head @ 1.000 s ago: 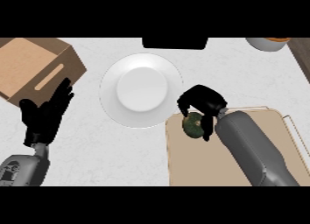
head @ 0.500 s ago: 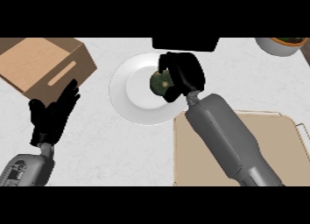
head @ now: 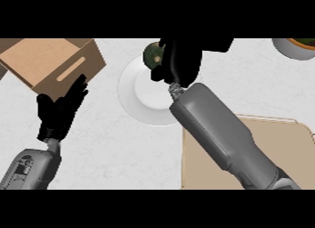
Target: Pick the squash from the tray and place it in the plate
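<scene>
The squash [head: 151, 54], dark green and round, shows at the far rim of the white plate [head: 143, 95]. My right hand [head: 179, 60] is shut on it, its fingers curled over the squash's right side and hiding part of it. The grey right forearm crosses the plate's right half. Bare and tan, the tray [head: 288, 153] lies at the lower right under that forearm. At the left, my left hand [head: 60, 109] rests open with fingers up, apart from the plate.
An open cardboard box [head: 50, 60] stands at the far left, just beyond the left hand. A pale pot [head: 298, 46] sits at the far right corner. A dark object [head: 216, 43] lies at the back behind the right hand.
My right hand has carried the squash off the tray, across the plate's middle, to the plate's far rim. The left hand has stayed where it was.
</scene>
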Motion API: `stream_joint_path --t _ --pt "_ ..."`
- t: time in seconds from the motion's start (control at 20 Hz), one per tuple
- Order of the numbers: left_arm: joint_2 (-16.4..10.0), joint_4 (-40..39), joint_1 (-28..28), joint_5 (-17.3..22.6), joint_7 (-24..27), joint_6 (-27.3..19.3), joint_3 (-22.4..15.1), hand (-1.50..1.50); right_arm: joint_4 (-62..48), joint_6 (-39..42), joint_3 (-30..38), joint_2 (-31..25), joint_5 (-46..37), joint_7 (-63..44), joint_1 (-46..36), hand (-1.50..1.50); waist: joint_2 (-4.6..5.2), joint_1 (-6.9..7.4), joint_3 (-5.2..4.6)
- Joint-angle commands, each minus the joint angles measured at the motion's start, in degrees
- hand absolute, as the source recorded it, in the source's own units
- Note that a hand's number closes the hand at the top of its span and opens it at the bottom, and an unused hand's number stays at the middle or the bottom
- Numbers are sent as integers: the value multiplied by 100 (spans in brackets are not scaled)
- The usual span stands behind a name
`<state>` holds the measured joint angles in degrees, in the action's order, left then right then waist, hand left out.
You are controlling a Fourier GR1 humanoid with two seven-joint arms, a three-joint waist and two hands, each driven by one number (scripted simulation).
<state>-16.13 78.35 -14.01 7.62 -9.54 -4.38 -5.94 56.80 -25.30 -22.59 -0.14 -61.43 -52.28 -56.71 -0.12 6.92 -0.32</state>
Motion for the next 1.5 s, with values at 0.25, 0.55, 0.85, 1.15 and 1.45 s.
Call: stream_joint_path --t 0.25,0.55,0.85,1.15,1.45 --pt "-7 51 -16 9 86 -6 95 0 -687 -1058 -936 12 -358 -2444 -376 150 75 -50 22" --pt "116 -225 -65 -133 106 -175 106 0 -964 -692 -1326 11 -5 -2596 -289 150 76 -281 24" --pt "65 -14 162 -64 36 -160 179 0 -775 -1285 -933 11 1195 -1900 491 150 75 -325 40" --pt "-130 -34 -2 63 -33 112 408 0 -1350 -1925 -1504 12 2116 -737 185 -150 79 -372 34" --pt "3 80 77 -83 21 -75 351 0 -993 -2834 -1655 13 1649 -163 -199 -150 58 -413 35"
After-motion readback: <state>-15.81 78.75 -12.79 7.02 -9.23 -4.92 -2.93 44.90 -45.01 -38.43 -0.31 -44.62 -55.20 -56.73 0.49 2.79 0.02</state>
